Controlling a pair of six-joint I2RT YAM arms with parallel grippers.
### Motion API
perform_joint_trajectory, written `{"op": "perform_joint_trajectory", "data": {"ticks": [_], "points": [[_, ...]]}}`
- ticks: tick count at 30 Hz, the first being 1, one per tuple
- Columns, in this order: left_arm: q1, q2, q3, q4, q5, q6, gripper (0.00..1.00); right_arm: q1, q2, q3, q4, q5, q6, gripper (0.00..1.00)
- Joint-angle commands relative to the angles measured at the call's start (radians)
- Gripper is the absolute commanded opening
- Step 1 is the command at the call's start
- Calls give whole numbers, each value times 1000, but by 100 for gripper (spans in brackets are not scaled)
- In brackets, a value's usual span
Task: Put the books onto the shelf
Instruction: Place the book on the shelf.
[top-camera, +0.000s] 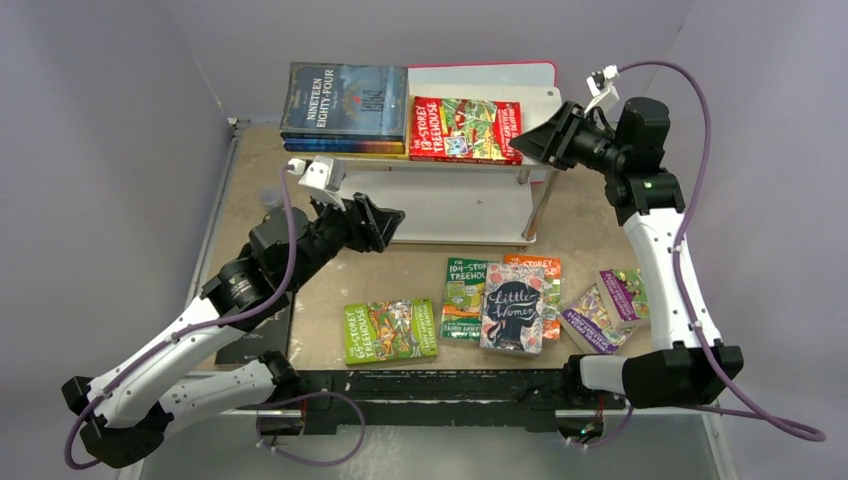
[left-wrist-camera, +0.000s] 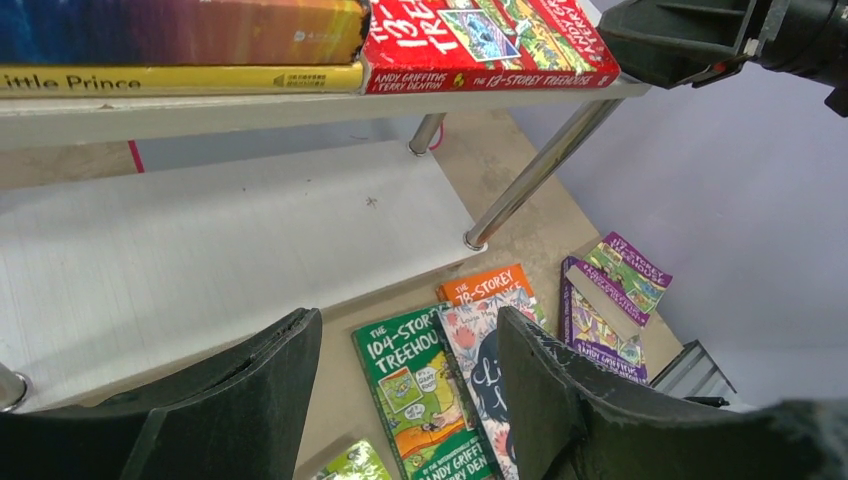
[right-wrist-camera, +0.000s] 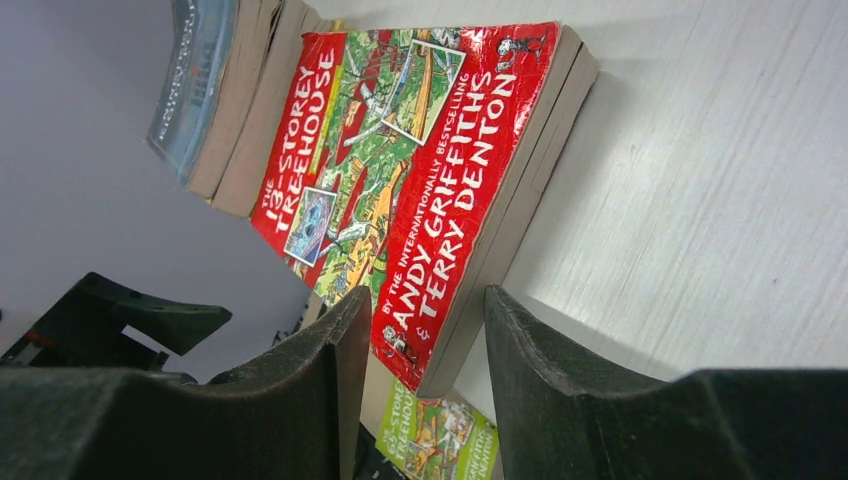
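Note:
The shelf (top-camera: 470, 215) stands at the back of the table. Its top board (right-wrist-camera: 720, 180) carries a stack of books topped by the dark blue "Nineteen Eighty-Four" (top-camera: 345, 102), with the red "13-Storey Treehouse" (top-camera: 465, 130) lying flat beside it. My right gripper (top-camera: 532, 140) is at the red book's right edge. In the right wrist view its jaws (right-wrist-camera: 428, 300) stand apart on either side of the book's corner (right-wrist-camera: 440, 200) without pressing it. My left gripper (top-camera: 385, 222) hovers open and empty at the lower board's (left-wrist-camera: 200, 240) front left. Several books lie on the table, among them "Little Women" (top-camera: 517, 308).
On the table lie a green "65-Storey" book (top-camera: 390, 330), the "104-Storey" book (left-wrist-camera: 425, 390), an orange "78-Storey" book (top-camera: 537, 268) and two purple books (top-camera: 605, 308). A pink-edged white board (top-camera: 480, 72) stands behind the shelf. Grey walls close in on three sides.

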Motion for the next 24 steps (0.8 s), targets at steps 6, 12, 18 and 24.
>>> {"op": "perform_joint_trajectory", "data": {"ticks": [6,12,18,24], "points": [[2,-33,-51,4,-19,-47,64,1,-25,-21,99,-71,58,47],[3,-43,-65,-14,-24,-53,64,1,7,37,42,27,-28,52],[2,-56,-99,-27,-40,-72,64,1,1,40,10,58,-59,53],[3,-63,-196,-5,-41,-148,64,1,-132,15,-36,160,-92,61]]}}
